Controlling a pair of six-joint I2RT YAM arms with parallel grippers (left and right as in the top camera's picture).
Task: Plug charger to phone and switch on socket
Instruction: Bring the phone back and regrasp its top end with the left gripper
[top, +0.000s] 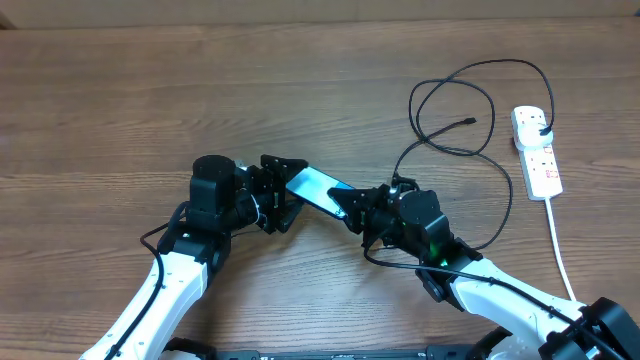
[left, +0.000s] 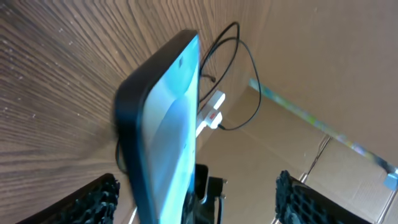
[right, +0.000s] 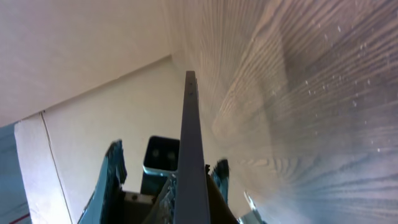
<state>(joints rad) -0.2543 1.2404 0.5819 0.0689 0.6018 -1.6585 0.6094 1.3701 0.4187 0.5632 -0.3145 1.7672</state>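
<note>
The phone (top: 315, 187), cyan screen up, hangs tilted above the table between my two grippers. My right gripper (top: 352, 205) is shut on its right end; in the right wrist view the phone (right: 189, 137) runs edge-on between the fingers (right: 166, 183). My left gripper (top: 280, 192) is open around the phone's left end; its fingers (left: 199, 199) stand wide apart with the phone (left: 165, 124) nearer one finger. The charger cable (top: 470, 85) loops at the back right, its small tip (top: 470, 122) free on the table. Its black plug sits in the white socket (top: 537, 150).
The socket's thick white cord (top: 560, 240) runs down the right side toward the front edge. The cable's loops lie close behind my right arm. The socket (left: 211, 112) and cable (left: 239, 68) also show in the left wrist view beyond the phone.
</note>
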